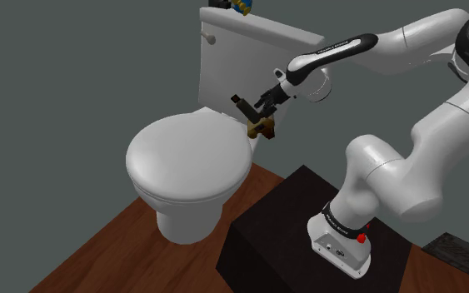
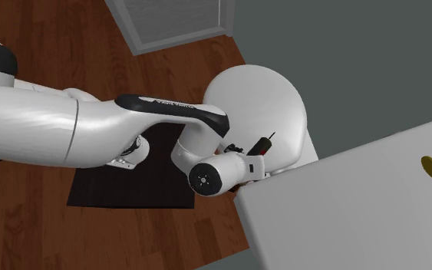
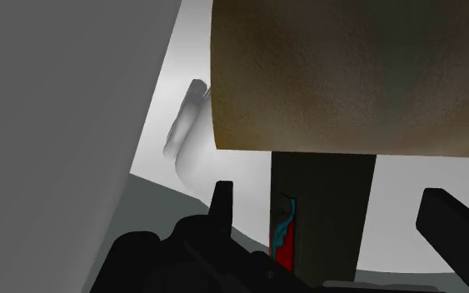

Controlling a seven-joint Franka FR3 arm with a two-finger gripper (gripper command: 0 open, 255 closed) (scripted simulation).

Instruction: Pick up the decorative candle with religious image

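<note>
Toilet tank (image 1: pixel 224 58) is looming upper centre; my gripper (image 3: pixel 324 200) is sitting released, straddling the candle (image 3: pixel 332 75) without touching.

The candle (image 3: pixel 332 108) overruns the wrist view's edge.

The shoulder view looks down from beside and behind the stand (image 1: pixel 295 212), which sits at its lower right, toward the toilet (image 1: pixel 187 158) and tank (image 1: pixel 241 58) up and to the left. The second exterior view looks almost straight down from above the tank, with the arm (image 2: pixel 68 134) close beneath it. Both views share the toilet, stand and wood floor (image 1: pixel 99 250). The wrist view sits very close to the candle (image 3: pixel 341 75), with white toilet surfaces behind it.
</note>
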